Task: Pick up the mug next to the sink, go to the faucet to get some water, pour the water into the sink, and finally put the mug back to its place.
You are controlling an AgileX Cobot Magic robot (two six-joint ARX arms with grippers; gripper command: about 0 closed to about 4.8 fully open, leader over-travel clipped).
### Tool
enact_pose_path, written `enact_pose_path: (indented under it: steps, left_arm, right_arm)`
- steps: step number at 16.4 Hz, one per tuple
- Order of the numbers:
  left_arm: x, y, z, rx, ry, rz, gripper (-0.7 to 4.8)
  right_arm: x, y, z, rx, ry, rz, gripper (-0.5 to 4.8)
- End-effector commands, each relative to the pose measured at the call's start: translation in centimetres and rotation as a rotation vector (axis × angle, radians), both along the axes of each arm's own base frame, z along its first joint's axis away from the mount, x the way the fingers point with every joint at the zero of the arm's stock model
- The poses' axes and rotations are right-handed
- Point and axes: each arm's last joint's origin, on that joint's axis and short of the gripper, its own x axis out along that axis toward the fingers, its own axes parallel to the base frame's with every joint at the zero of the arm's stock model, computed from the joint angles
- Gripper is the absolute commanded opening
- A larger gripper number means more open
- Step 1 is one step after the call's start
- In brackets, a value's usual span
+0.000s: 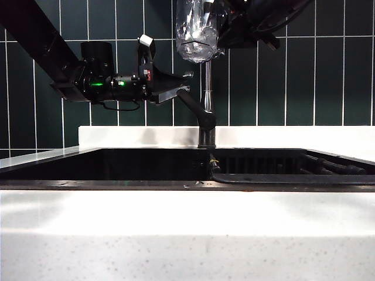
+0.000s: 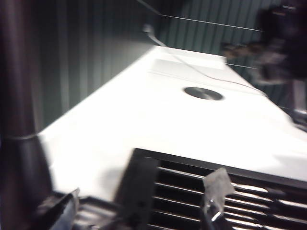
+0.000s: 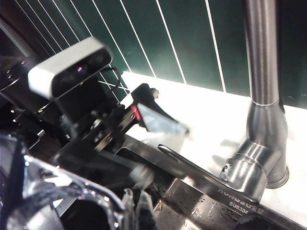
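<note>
Mug: clear ribbed glass, lifted high beside the top of the tap's pipe, well above the basin. Its rim also shows close to the camera in the right wrist view.

Right gripper: at the top of the exterior view, closed on the mug and holding it up by the pipe. The fingertips themselves are not clear in any view.

Left gripper: level at the tap's lever, reaching in from the left. Its jaws stand apart, one finger above the lever and one level with its upper end. In the right wrist view the same gripper hangs just over the lever, blurred, so I cannot tell whether it touches.

Tap: thin metal pipe on a dark base at the back edge of the sink; its lever slants up and to the left in the exterior view.

Sink: wide black basin with a ribbed section on the right, set in a white counter.

Water: no stream from the tap and none that I can make out in the mug.

Done so far: the mug is picked up and brought to the tap.

Left to do, as I judge it: work the lever, fill, pour into the sink, return the mug beside the sink.
</note>
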Motion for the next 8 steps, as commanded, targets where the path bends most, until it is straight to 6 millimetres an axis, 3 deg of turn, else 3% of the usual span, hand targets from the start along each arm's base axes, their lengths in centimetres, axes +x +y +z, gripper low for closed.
enact_pose_path:
  steps: [1,8]
  left_arm:
    - [0.05,0.02,0.28,0.001,-0.014,0.037,3.32]
    - [0.2,0.02,-0.15,0.017,-0.01,0.065,3.32]
  right_arm:
    - [-0.17,-0.04,0.73,0.013,-0.032,0.005,-0.05]
    - [-0.17,-0.04,0.74,0.011,-0.034,0.006,-0.05]
